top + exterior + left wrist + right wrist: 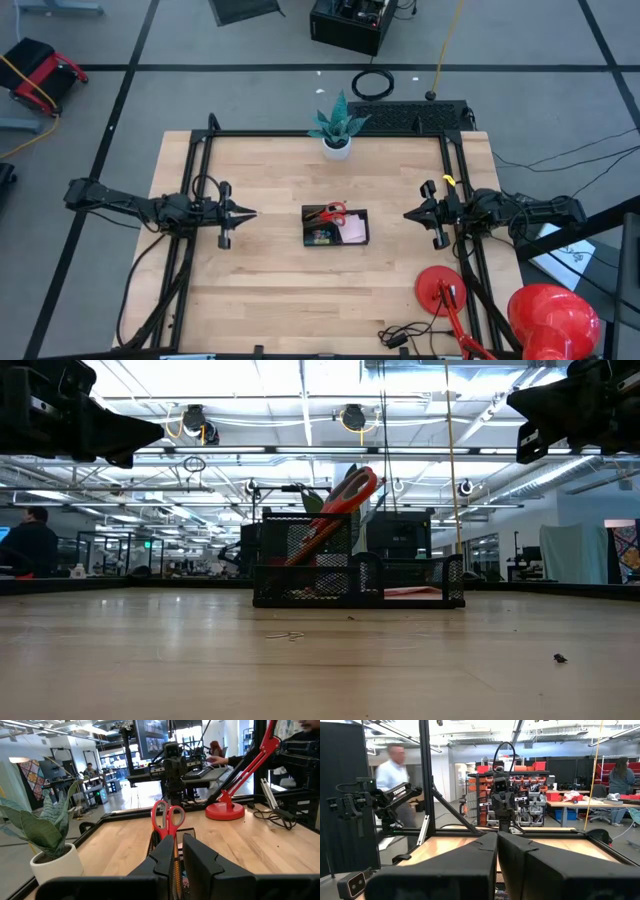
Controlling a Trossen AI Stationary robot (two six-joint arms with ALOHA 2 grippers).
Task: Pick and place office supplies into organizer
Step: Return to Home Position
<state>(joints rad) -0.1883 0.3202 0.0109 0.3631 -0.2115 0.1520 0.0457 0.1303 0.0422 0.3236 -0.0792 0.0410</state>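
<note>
1. The organizer (pixel 335 242) sits in the middle of the table (pixel 260 275). In the high view its long side runs from 9 o'clock to 3 o'clock.
2. The red-handled scissors (pixel 330 211) stand in the organizer's 9 o'clock half with the handles up. In the low view they lean at a slant and rise above the black mesh wall.
3. A pink sticky-note pad (pixel 353 230) lies in the 3 o'clock half.
4. Some small yellowish and dark items (pixel 319 237) sit in the 9 o'clock half toward 6 o'clock. They are too small to tell apart.
5. The left gripper (pixel 250 213) hangs at 9 o'clock from the organizer, well apart from it and raised off the wood. It points toward the organizer, and its fingers are drawn nearly together with nothing between them.
6. The right gripper (pixel 407 213) mirrors it at 3 o'clock, also well apart and lifted. Its fingers are pressed together and hold nothing.
7. A white plant pot (pixel 337 149) stands at 12 o'clock from the organizer, near the table's far edge.
8. A red lamp (pixel 440 287) has its round base at about 4 o'clock from the organizer, near the table's corner.
9. A few small pale scraps (pixel 290 635) lie on the wood near the organizer in the low view. They are too small to name.
</note>
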